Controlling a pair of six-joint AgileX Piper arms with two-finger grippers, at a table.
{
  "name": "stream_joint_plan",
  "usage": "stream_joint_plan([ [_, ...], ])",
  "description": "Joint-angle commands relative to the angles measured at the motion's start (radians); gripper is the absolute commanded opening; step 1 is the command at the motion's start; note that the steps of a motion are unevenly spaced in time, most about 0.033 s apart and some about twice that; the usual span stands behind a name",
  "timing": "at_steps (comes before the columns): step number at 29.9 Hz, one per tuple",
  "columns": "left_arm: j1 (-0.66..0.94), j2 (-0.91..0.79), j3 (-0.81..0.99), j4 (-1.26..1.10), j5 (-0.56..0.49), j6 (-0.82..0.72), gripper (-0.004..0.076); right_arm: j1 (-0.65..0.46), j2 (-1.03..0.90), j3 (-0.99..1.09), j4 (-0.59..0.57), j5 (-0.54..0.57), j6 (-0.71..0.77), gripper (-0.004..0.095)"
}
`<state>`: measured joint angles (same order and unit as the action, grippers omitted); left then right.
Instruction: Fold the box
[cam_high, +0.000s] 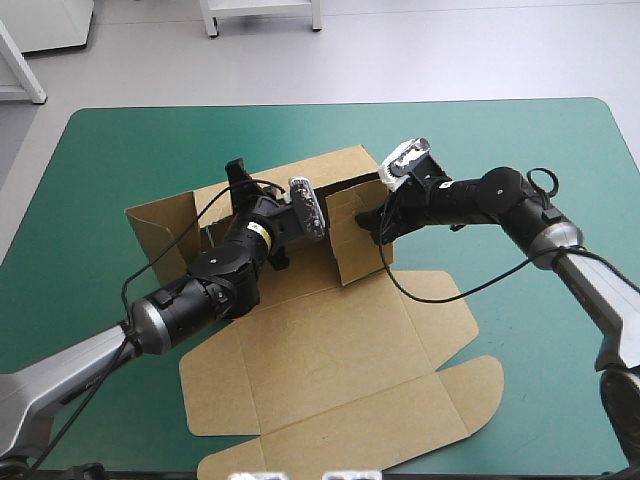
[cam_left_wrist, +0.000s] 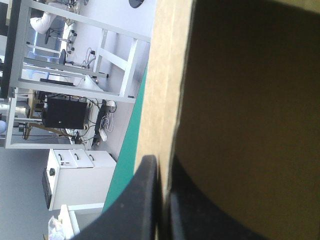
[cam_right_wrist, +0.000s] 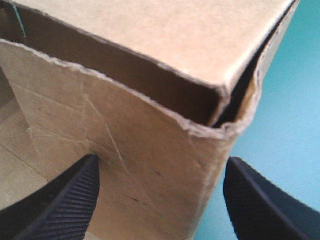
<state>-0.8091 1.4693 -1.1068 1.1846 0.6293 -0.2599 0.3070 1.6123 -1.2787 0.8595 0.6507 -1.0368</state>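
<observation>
My L gripper: fingers pinched tight on top edge of far wall of brown box. Box mid-table on teal-green cover, walls up at far part, lid flat toward near edge. My R gripper: fingers spread, straddling raised wall corner.

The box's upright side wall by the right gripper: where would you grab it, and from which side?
Probably its free top edge, near the corner, from above, with one finger inside and one outside. The wall is a thin upright sheet, and that edge is bare. The open right gripper hovers by that corner.
</observation>
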Motion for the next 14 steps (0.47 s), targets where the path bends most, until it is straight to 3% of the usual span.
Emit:
stream_joint_plan([
  [1, 0.001, -0.032, -0.023, 0.007, -0.004, -0.042, -0.0009, 0.006, -0.032, -0.028, 0.032, -0.086, -0.008, 0.0648],
  [11, 0.001, -0.032, -0.023, 0.003, -0.004, -0.043, -0.0008, 0.058, -0.001, -0.028, 0.080, -0.209, -0.088, 0.0604],
  [14, 0.001, -0.032, -0.023, -0.001, -0.004, -0.043, -0.0009, 0.065, 0.013, -0.028, 0.169, -0.238, -0.167, 0.0604],
])
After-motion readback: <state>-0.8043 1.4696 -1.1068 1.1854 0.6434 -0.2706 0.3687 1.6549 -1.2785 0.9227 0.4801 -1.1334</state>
